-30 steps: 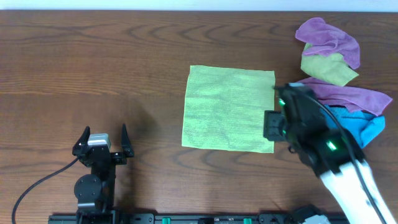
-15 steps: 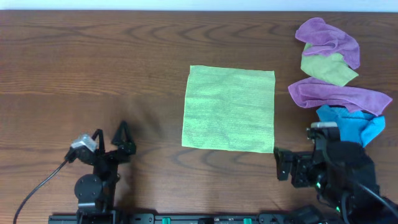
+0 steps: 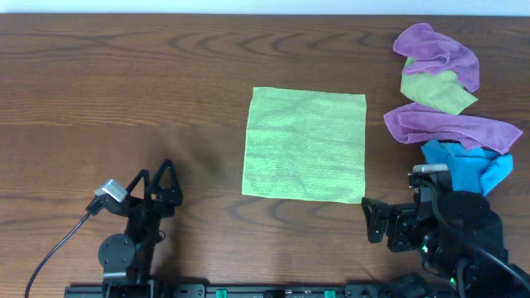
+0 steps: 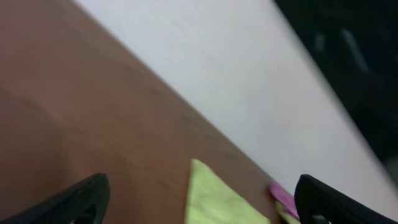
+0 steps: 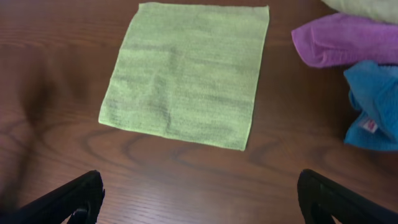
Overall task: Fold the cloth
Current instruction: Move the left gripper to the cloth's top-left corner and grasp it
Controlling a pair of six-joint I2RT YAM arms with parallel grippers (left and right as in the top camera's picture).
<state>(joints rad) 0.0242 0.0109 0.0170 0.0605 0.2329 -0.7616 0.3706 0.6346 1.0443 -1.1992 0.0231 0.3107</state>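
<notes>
- Just beside the heap of spare cloths (image 3: 451, 124), not touching it, the cloth (image 3: 305, 145) lies spread flat and square on the table (image 3: 124, 83).
- My left tool (image 3: 155, 176) and right tool (image 5: 199, 202) are both spread wide and empty, the right one nearer the heap.
- I judge the cloth light, limp and fuzzy: it should sag from any pinch and drag on the wood.
- Best hold, I think: one corner per tool along the edge towards me, pinched low, so the fold carries over evenly.
</notes>
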